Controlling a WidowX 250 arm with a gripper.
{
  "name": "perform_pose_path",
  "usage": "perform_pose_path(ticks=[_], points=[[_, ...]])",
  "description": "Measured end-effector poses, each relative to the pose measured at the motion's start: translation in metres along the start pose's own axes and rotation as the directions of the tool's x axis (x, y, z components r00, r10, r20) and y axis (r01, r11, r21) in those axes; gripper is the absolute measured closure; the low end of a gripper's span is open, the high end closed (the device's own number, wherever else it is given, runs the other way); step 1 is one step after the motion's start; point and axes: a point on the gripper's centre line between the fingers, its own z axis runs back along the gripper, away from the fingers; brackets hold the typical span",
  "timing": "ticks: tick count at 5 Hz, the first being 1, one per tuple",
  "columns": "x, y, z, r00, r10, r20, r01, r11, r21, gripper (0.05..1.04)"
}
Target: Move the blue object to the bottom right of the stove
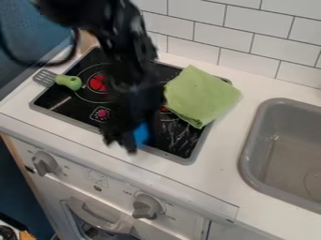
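Right beside the black robotic tool [119,144] is a bright blue object [141,134], with a green cloth [199,95] farther off; whether the tool grips anything, I can't tell.

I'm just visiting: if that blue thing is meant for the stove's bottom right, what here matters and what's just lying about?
Part of the job:
- blue object, beside the tool
- stove, where it should go
- tool, over the stove's front edge

Just there:
- green cloth, partly covering the stove
- spatula, at the stove's left
- sink
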Motion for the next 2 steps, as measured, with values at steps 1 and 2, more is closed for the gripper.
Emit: perform_pose_path(ticks=[1,2], points=[[-0.0006,-0.0093,-0.0014,1.0,-0.001,0.029,0.002,1.0,-0.021,0.478],[-0.0012,-0.0164,-0.0012,1.0,0.014,0.025,-0.013,0.999,-0.032,0.478]])
